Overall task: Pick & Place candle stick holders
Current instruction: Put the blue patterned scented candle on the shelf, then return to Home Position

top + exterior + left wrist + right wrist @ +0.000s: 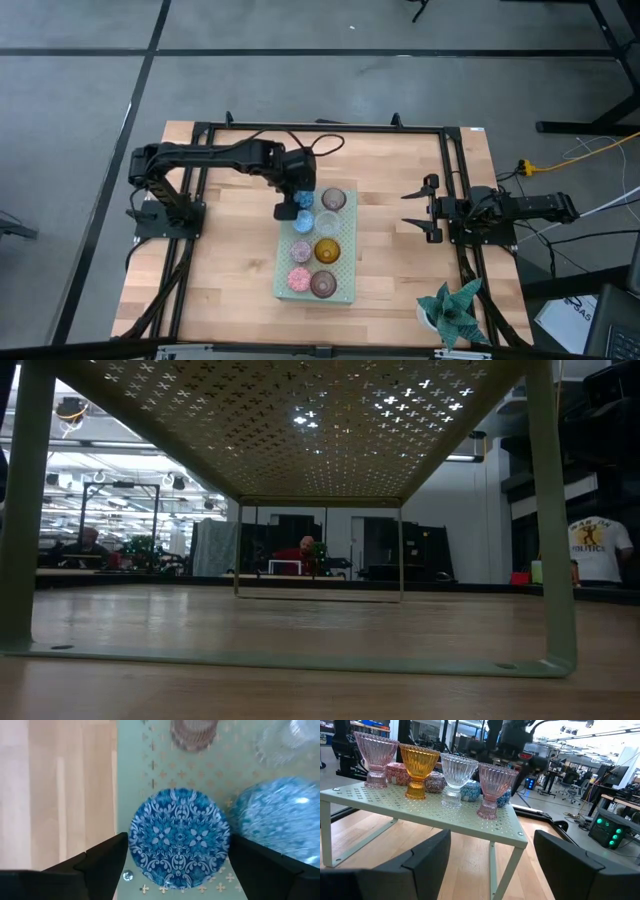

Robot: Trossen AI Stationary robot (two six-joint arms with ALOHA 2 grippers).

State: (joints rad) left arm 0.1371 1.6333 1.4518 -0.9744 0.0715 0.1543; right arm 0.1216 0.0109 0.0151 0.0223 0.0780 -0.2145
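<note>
Hovering over the green perforated board (344, 276), the left tool (291, 203) stands spread around a blue patterned candle stick holder (179, 837) at the board's ten o'clock corner, fingers (102, 857) not touching it. Seven other holders share the board in two columns. Right tool (424, 208): spread, empty, at the surface's three o'clock edge.

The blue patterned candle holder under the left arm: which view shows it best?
The left wrist view: the blue patterned holder fills it from above, between the open fingers. In the high view it is largely hidden by the arm; the right wrist view glimpses it behind others; the low view misses it.
</note>
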